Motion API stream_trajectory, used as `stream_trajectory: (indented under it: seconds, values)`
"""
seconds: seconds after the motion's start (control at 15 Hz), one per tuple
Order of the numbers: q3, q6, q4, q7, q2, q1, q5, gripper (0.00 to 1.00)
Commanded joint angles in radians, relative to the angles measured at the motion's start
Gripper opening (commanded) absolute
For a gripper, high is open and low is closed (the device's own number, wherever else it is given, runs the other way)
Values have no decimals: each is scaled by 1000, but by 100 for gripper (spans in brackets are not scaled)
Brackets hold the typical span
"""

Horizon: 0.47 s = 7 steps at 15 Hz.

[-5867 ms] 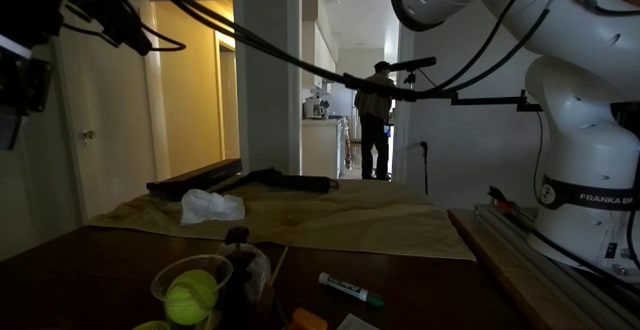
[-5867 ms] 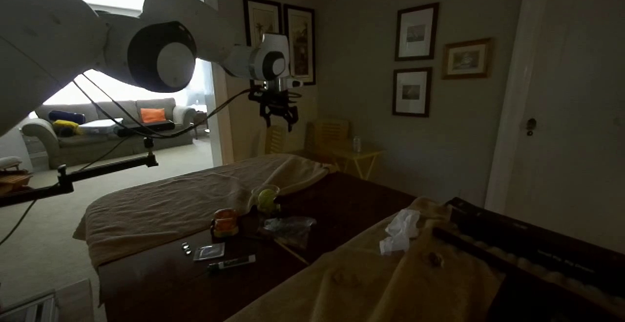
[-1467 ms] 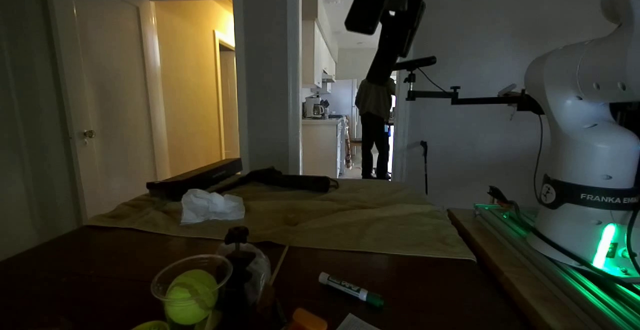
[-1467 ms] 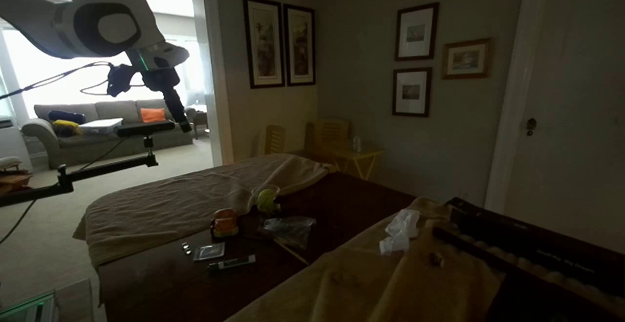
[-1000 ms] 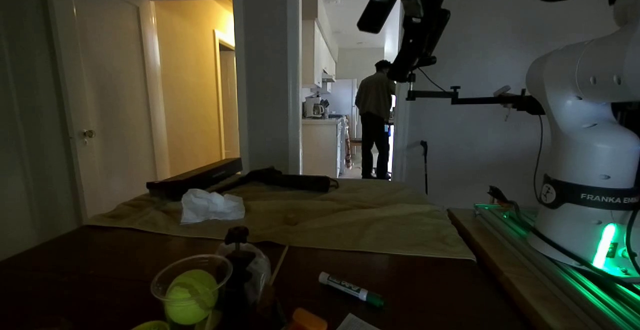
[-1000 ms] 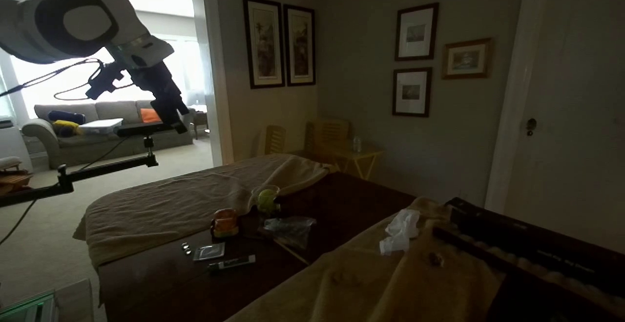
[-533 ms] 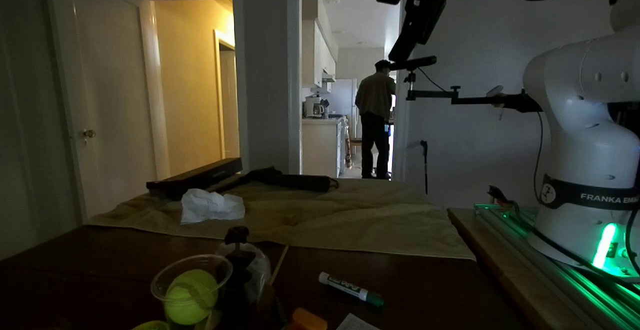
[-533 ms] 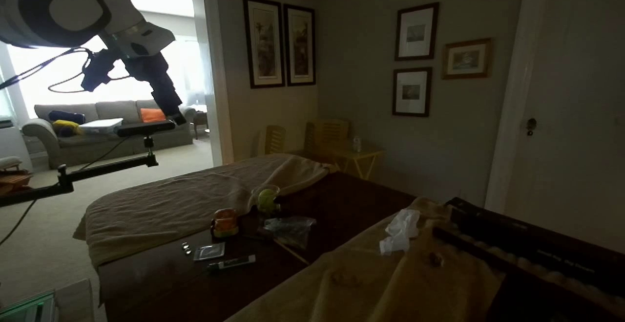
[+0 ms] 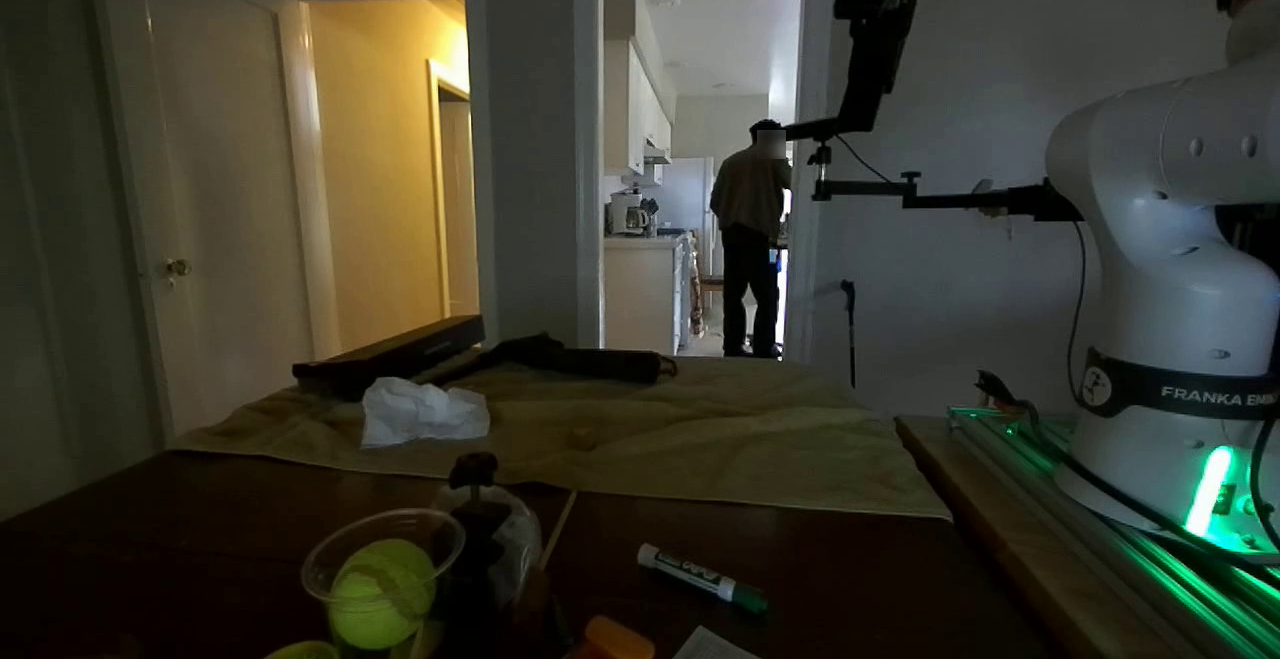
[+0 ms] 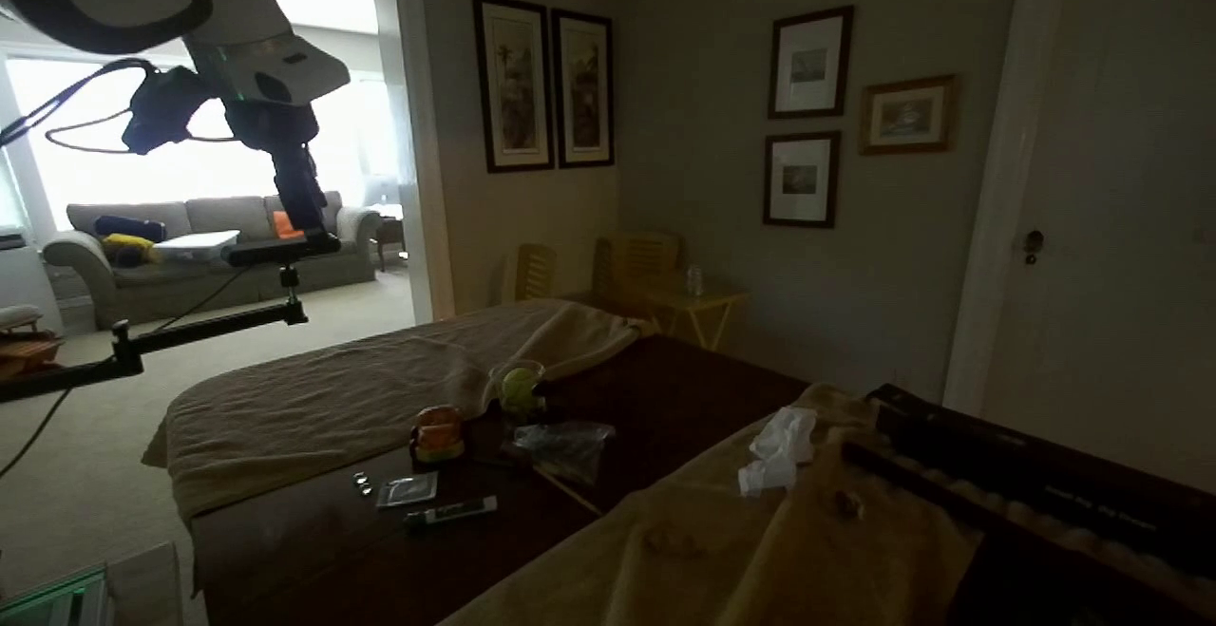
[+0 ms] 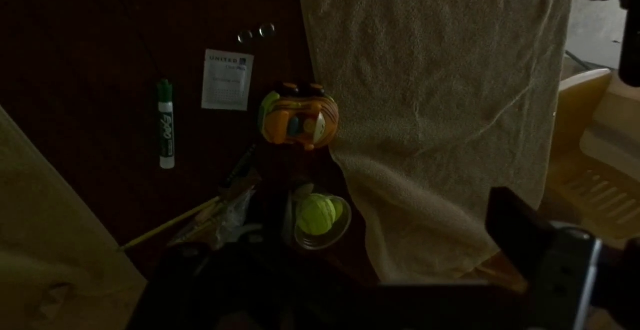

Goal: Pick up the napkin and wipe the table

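Status: pincer (image 11: 382,195) spread, napkin (image 9: 425,412) on tan cloth (image 9: 700,439)

The pincer hangs above the table (image 9: 850,569) at the end of the arm (image 9: 1165,289). In the wrist view, its two fingers (image 11: 520,237) stand wide apart. In an exterior view, its lower end overlaps a black bar (image 10: 255,253); contact cannot be determined.

The napkin lies crumpled on the tan cloth, as shown in both exterior views, and is well apart from the pincer. A long black box (image 9: 395,351) and a dark slender item (image 9: 600,364), type not identifiable, lie near the napkin.

The dark wooden top of the table is exposed between the tan cloth and a second cloth (image 10: 351,398). This section carries a marker (image 11: 166,129) with a green cap, lying flat; a packet (image 11: 225,92) printed UNITED, just beside the marker; small shiny pieces (image 11: 267,30) near the packet; and an orange toy (image 11: 300,119) at the edge of the second cloth. A clear cup (image 9: 450,544) stands upright with a yellow-green ball (image 9: 380,594) inside. A transparent bag (image 10: 575,445) and a thin stick (image 11: 170,223) lie near the cup.

A green light strip (image 9: 1210,491) is lit on the base of the arm. In the background, a person (image 9: 748,199) stands upright.
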Motion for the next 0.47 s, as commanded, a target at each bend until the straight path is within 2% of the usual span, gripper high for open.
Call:
stream_trajectory:
  seconds: [0.0,0.07,0.13,0.4]
  values:
    - [-17,-134,5,-44,-80,-46,101,100]
    - [-22,-159,5,-67,-88,-51,111,100]
    - [26,-117,7,-52,-48,-78,98,100]
    - [46,-124,5,-53,-51,-101,94,100]
